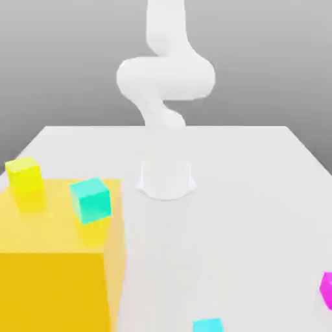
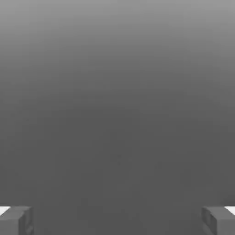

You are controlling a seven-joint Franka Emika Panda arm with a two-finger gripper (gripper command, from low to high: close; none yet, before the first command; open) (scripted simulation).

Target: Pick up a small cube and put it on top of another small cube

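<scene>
Nearest the camera, a cyan cube is sitting on the counter, with a magenta cube off to the exterior view's right. On the left, a big yellow block is carrying a teal cube and, farther back, a yellow cube. The arm is standing at the far middle. In the hand view the fingers are spread wide, gripping nothing, so it looks like the approach phase: next is swinging down over one small cube

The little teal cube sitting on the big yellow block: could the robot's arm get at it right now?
Probably yes. The teal cube sits uncovered on the yellow block, near the arm's base, and the gripper is open and holds nothing.
</scene>
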